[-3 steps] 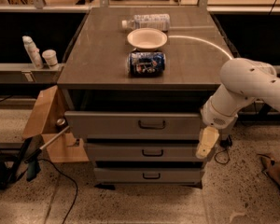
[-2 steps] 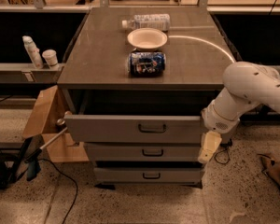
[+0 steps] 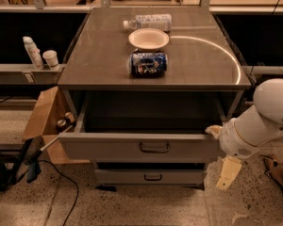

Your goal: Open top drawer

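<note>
The top drawer [image 3: 113, 147] is a wide grey metal front with a small dark loop handle [image 3: 154, 147] at its centre. It stands pulled well out from under the tabletop, with its dark inside showing behind the front. My gripper [image 3: 220, 152], on a white arm coming in from the right, is at the right end of the drawer front, against its corner. It is not on the handle. A narrower grey drawer front [image 3: 151, 176] sits shut below.
On the tabletop [image 3: 99, 69] lie a blue can [image 3: 147, 63], a white bowl [image 3: 148, 38] and a plastic bottle [image 3: 148, 21]. An open cardboard box [image 3: 40, 121] stands at the left of the cabinet. A spray bottle [image 3: 32, 52] and a cup [image 3: 51, 59] stand on a left shelf. Cables lie on the floor.
The top drawer has slid out toward the camera. My gripper has stayed at the drawer's right end and moved outward with it.
</note>
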`<move>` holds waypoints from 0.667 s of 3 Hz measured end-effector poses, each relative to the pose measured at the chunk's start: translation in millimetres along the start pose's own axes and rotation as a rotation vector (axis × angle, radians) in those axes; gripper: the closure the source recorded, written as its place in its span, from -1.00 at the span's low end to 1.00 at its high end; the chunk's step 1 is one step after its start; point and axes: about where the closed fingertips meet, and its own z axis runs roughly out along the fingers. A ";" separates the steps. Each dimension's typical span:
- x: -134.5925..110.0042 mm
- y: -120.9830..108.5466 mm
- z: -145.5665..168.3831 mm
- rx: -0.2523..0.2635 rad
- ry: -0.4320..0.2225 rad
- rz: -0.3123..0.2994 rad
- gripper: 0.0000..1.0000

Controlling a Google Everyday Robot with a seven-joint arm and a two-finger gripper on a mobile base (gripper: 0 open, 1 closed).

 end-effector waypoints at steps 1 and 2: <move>-1.1 -5.1 -0.1 0.002 -0.002 -0.006 -1.00; -5.7 -25.6 -2.3 0.006 -0.003 -0.024 -1.00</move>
